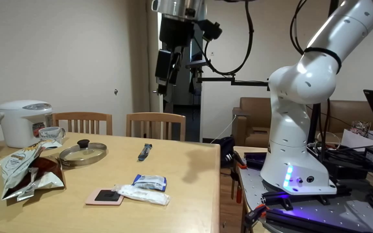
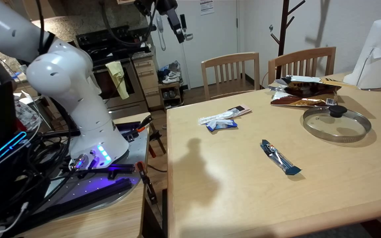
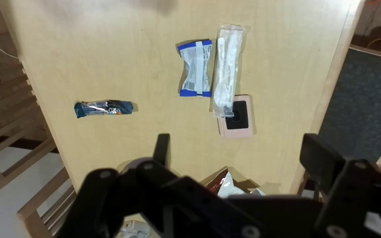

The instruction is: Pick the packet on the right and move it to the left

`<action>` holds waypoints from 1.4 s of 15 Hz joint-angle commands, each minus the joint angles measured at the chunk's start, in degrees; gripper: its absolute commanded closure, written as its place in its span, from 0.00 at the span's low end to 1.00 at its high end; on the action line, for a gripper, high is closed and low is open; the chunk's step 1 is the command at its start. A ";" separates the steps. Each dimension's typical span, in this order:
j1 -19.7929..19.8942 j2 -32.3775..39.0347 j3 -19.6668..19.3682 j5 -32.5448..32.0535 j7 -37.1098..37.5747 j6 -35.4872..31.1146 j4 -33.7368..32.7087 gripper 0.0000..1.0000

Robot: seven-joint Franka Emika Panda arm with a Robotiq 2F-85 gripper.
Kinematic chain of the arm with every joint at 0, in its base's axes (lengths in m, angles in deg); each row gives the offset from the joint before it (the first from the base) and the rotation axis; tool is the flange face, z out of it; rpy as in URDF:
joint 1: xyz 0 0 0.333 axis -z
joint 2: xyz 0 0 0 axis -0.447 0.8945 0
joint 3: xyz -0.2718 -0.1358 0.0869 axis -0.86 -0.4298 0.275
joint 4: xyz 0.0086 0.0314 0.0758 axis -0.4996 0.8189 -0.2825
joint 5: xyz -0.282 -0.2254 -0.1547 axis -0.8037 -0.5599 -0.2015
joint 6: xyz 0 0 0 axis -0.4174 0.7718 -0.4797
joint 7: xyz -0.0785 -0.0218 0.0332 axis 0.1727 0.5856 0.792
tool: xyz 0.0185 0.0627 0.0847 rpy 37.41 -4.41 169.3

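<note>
Tool [image 3: 235,147] spread apart, dark packet [image 2: 279,156] near lid [image 2: 337,125], wrapped cutlery [image 3: 230,66] beside blue-ended packet [image 3: 196,68]

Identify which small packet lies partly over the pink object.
The clear packet with the white spoon: one end overlaps the pink object. The blue-and-white packet lies beside it, the dark blue packet farther off; neither touches that object.

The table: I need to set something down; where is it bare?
A broad bare patch lies between the dark blue packet and the robot-side edge of the table; a smaller one, between that packet and the glass lid. It's crowded where the wrapped cutlery overlaps the pink case beside the blue-and-white packet.
</note>
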State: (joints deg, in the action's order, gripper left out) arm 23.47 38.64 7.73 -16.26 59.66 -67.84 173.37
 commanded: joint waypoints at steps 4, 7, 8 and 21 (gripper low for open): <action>2.49 5.05 -4.10 -5.05 0.02 -0.33 -2.26 0.00; 2.94 7.10 -7.03 -5.45 -1.06 0.53 -4.10 0.00; 2.83 7.89 -8.08 -5.13 -1.68 1.09 -5.14 0.00; 1.31 17.90 -18.75 3.78 -12.68 1.65 -10.30 0.00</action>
State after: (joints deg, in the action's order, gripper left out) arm 25.30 53.02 -9.05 -15.61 50.45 -67.09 164.48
